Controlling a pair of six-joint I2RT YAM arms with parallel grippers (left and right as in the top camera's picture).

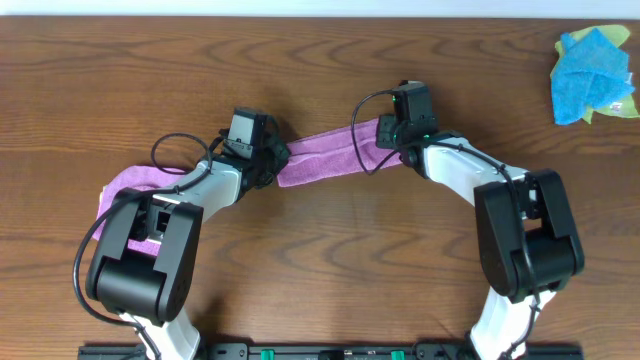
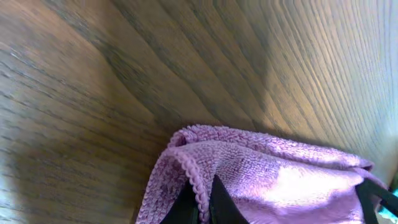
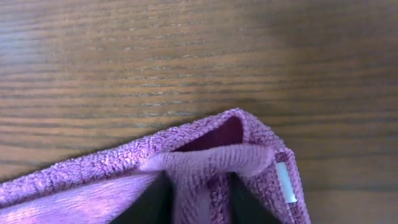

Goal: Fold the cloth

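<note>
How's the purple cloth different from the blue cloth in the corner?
The purple cloth is drawn out in a long band between the left hand and right hand; the blue cloth sits crumpled, untouched. The purple cloth is mid-table; the blue cloth is at the far right edge. Both look soft.

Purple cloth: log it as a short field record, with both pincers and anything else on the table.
cloth: purple, spanning between both pincers on the table
left pincer: shut on the cloth's hem
right pincer: cloth corner between its fingers; grip unclear
blue cloth: bunched at the far right corner, apart from both arms
</note>
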